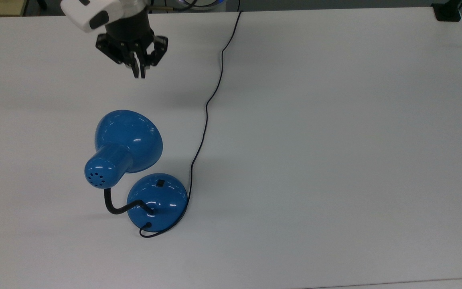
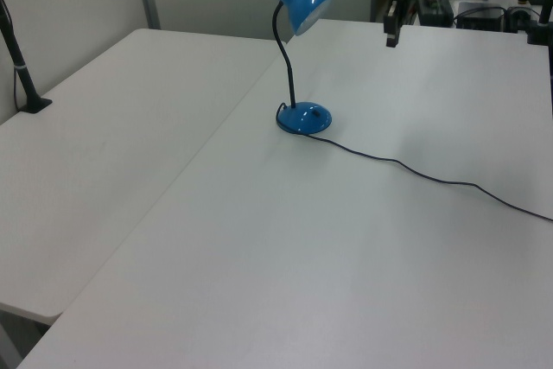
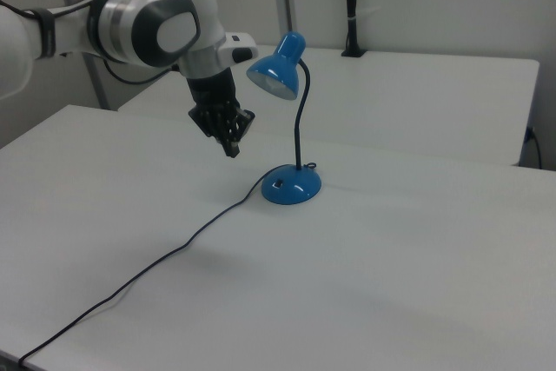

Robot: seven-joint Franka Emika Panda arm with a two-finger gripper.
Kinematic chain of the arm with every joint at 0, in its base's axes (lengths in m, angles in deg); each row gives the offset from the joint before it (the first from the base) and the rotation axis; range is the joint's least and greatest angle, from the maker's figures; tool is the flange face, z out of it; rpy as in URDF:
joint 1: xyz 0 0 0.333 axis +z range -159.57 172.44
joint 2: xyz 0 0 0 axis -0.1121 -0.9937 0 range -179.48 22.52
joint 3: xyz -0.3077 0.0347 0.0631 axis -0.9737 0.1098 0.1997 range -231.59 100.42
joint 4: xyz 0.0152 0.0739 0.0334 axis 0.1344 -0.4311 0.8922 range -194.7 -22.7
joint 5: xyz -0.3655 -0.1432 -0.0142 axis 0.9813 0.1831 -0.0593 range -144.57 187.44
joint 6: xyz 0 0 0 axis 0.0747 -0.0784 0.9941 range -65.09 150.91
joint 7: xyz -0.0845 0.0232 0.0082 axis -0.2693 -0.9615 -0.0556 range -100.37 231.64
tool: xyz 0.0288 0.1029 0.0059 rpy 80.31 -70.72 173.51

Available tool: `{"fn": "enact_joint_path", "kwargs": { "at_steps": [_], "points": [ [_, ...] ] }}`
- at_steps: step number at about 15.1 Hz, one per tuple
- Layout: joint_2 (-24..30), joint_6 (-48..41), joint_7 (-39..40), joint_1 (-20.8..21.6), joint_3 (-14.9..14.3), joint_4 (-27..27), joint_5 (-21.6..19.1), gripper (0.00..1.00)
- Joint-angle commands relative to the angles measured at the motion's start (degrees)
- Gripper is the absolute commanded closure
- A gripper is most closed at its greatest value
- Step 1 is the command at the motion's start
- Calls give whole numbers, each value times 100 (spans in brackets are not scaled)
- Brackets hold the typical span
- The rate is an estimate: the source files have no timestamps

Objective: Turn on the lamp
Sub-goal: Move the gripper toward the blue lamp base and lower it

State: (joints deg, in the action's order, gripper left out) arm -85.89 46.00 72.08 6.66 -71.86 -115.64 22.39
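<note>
While the arm hangs above the white tabletop [image 1: 335,140]:
top view: glossy blue desk lamp [image 1: 128,138] with dome shade, black gooseneck, small black switch [image 1: 160,184] on its round base; black pincer [image 1: 139,74] tips nearly together, holding nothing, well apart from the shade.
left view: lamp upright, thin black cord [image 2: 432,177] trailing to the left view's right.
right view: pincer just beside the shade, above the cord.

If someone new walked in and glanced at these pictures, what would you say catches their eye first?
Most striking is the glossy blue desk lamp standing on the white table, its dome shade leaning over toward the top view's left above its round base. A thin black cord snakes from the base to the table's far edge. The gripper hangs above the table beyond the shade, jaws closed together.
</note>
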Motion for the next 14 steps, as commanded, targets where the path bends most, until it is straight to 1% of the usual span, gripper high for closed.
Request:
{"fn": "enact_joint_path", "kwargs": {
  "at_steps": [1, 4, 8, 11, 14],
  "points": [
    [-339, 933, 164, 267, -137, -52, -130, 100],
    [-681, 1654, 164, 337, -137, -52, -157, 100],
    [-1340, 2612, 59, 452, -146, -44, -157, 100],
    [-1710, 3254, -257, 487, -146, -35, -157, 100],
    [-2044, 3843, -319, 522, -146, -8, -166, 100]
  ]
}}
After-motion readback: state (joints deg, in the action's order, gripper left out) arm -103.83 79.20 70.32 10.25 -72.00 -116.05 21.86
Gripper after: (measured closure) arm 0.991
